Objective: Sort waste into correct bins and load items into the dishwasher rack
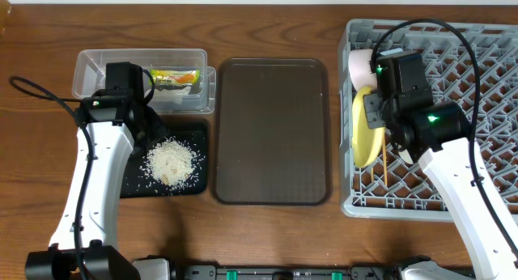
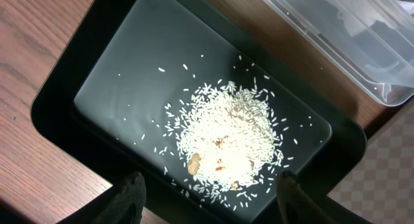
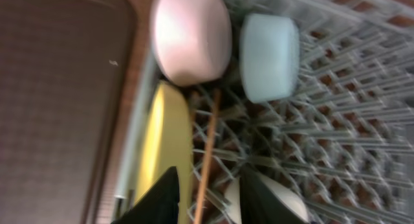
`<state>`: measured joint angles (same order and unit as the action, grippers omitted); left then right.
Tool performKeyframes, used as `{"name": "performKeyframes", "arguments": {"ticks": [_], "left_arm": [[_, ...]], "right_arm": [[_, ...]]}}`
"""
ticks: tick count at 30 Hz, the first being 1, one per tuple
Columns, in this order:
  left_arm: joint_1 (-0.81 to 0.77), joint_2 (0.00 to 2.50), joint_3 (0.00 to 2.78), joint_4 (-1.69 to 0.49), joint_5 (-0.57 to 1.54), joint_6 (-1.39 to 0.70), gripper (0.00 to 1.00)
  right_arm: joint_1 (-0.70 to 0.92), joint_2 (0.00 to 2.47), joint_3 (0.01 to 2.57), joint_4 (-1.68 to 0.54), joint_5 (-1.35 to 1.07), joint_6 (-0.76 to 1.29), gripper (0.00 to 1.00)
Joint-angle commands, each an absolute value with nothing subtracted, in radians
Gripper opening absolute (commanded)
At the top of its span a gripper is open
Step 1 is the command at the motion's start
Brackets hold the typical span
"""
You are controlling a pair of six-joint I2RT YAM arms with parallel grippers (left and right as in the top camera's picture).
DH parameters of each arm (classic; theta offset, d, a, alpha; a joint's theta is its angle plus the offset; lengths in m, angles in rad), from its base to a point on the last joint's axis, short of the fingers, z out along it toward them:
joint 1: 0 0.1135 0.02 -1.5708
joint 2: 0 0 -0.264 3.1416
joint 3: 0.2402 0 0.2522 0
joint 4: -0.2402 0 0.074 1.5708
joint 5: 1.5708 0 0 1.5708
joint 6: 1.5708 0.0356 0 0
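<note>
The dishwasher rack (image 1: pixel 486 86) fills the right side of the overhead view, sitting on the wooden desk (image 1: pixel 267 239). Along the rack's left edge the yellow plate (image 1: pixel 366 130) stands on its rim. The pale pink bowl (image 1: pixel 359 65) is just above it in the frame, at the rack's upper left corner. In the right wrist view the light blue bowl (image 3: pixel 268 56) lies on its side just right of the pale pink bowl, both inside the rack. A wooden chopstick (image 3: pixel 208 146) runs down the frame close beside the plate (the view is blurred, and only one stick reads clearly). The right claw (image 3: pixel 207 201) stands open, with the chopstick in the gap between its dark fingers and neither finger pressing on it.

The brown serving tray (image 1: pixel 271 130) lies at the centre of the overhead frame. At upper left, the clear tub (image 1: pixel 85 70) holds the green-and-orange snack wrapper (image 1: pixel 176 78). Just below the tub in the picture, the black tray (image 2: pixel 110 88) carries the rice heap (image 2: pixel 226 140), with loose grains scattered around it. The left claw (image 2: pixel 210 191) hangs over this tray with its fingers wide apart and nothing between them.
</note>
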<state>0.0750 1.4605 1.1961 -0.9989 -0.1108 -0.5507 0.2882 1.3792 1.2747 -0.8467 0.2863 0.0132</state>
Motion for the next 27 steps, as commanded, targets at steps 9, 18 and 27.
{"name": "performKeyframes", "arguments": {"ticks": [9,18,27], "left_arm": [[0.077,1.457,1.197,-1.001,-0.116,-0.559,0.68],[0.077,1.457,1.197,-0.989,-0.115,-0.559,0.67],[0.077,1.457,1.197,-0.987,-0.112,-0.559,0.67]], "right_arm": [[0.246,1.378,1.279,-0.766,0.198,0.224,0.55],[0.085,1.378,1.279,-0.707,0.007,0.186,0.58],[0.067,1.378,1.279,-0.757,-0.017,0.186,0.58]]}}
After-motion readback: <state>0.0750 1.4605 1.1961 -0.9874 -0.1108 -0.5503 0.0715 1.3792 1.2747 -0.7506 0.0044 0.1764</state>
